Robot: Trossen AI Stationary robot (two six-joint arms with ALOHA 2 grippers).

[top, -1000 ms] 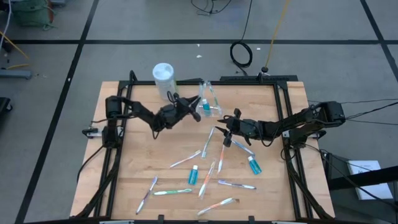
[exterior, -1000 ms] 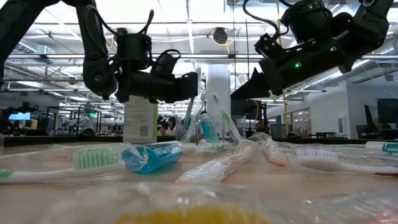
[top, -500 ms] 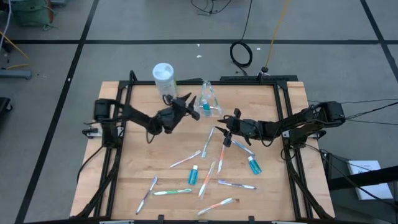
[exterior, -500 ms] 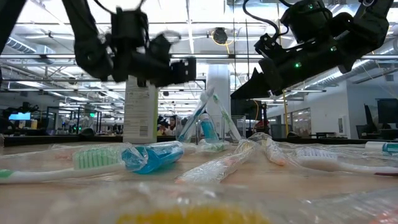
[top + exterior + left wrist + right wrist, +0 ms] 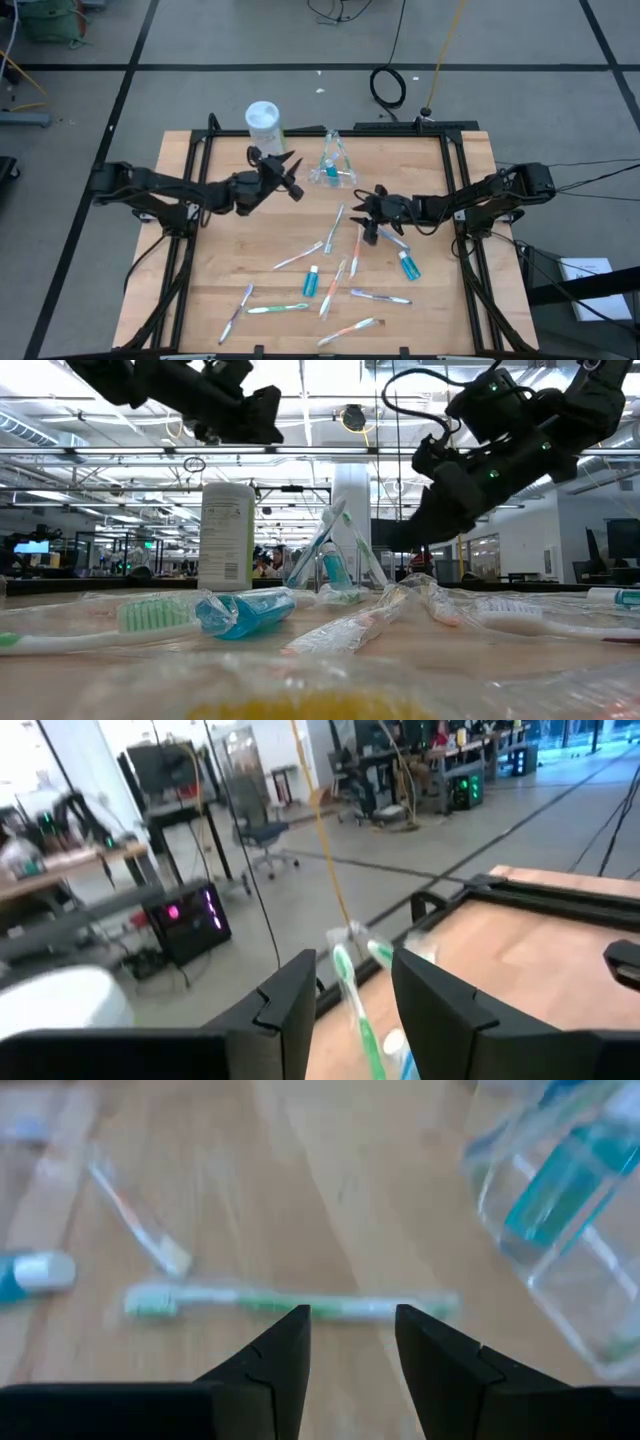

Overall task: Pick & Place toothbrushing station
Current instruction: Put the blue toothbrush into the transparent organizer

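The clear cup (image 5: 331, 172) stands upright at the table's far middle, with toothbrushes and a blue toothpaste tube leaning in it; it also shows in the low view (image 5: 330, 565). My left gripper (image 5: 293, 176) is open and empty, raised just left of the cup; in its wrist view (image 5: 350, 995) the cup's brushes show beyond its fingers. My right gripper (image 5: 364, 222) is open and empty, tipped down over a green toothbrush (image 5: 290, 1302) that lies flat on the table. Several more toothbrushes (image 5: 333, 285) and two toothpaste tubes (image 5: 311, 281) (image 5: 408, 264) lie on the near half.
A white cylindrical canister (image 5: 263, 118) stands at the far left, behind my left gripper, and shows in the low view (image 5: 227, 535). A black frame (image 5: 455, 170) runs along the table's sides. Bare wood (image 5: 230, 250) lies at the table's left.
My left gripper has drawn back from the cup toward the table's left and gone up. A toothbrush in the cup now leans further over against the rim. My right gripper has tipped down toward the toothbrushes on the table.
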